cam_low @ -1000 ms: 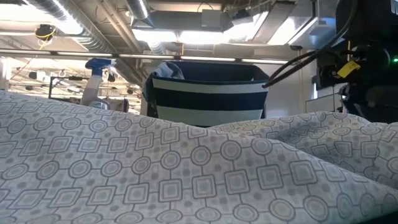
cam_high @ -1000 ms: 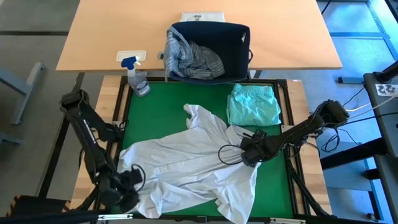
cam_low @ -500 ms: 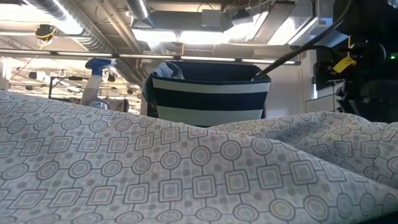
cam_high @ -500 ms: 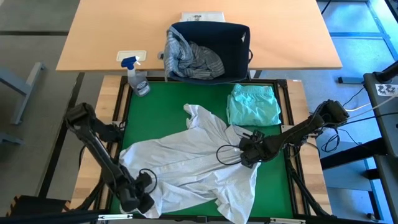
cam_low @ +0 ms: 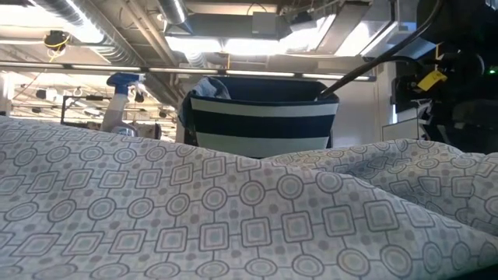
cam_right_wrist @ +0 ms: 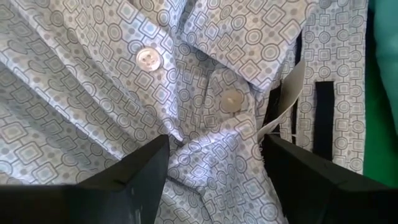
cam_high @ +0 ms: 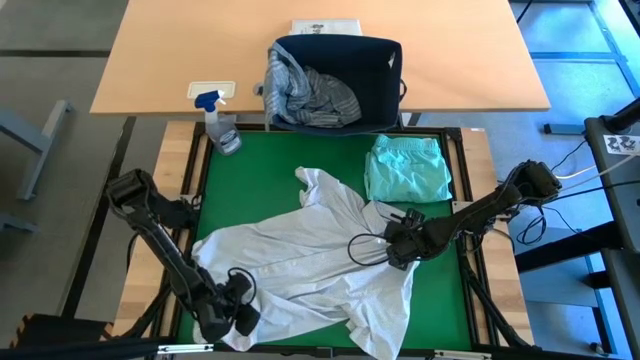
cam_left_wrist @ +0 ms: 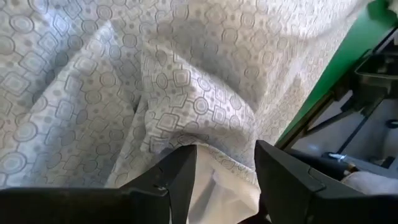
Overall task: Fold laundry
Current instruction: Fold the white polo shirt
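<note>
A white button-up shirt [cam_high: 300, 265] with a grey geometric print lies spread and rumpled on the green mat [cam_high: 270, 160]; it fills the lower half of the low view [cam_low: 233, 218]. My left gripper [cam_high: 240, 312] is low at the shirt's near-left hem, open, with a fold of cloth [cam_left_wrist: 214, 183] between its fingers. My right gripper [cam_high: 398, 248] is open over the button placket [cam_right_wrist: 230, 99] near the collar, on the shirt's right side. A folded mint-teal garment [cam_high: 407, 168] lies at the far right of the mat. A grey-blue striped shirt [cam_high: 310, 95] sits in the navy basket [cam_high: 385, 60]. My left gripper comes slanting down from the left, with its fingers [cam_left_wrist: 171, 180] on either side of a raised fold at the shirt's hem [cam_left_wrist: 211, 168]. I cannot tell whether they touch it. My right gripper points steeply down with its fingers [cam_right_wrist: 130, 180] wide apart on either side of bunched cloth at the placket [cam_right_wrist: 214, 149]. I cannot tell whether they press on it.
A blue-topped spray bottle [cam_high: 222, 125] stands at the mat's far left corner. The basket [cam_low: 261, 124] stands beyond the mat's far edge on a wooden table [cam_high: 180, 50]. Bare green mat shows at the far left and near right [cam_high: 440, 300].
My left gripper has moved from the mat's near-left edge toward the right and down onto the shirt's near-left hem, rolling as it went. The cloth there has shifted slightly. My right gripper has kept still.
</note>
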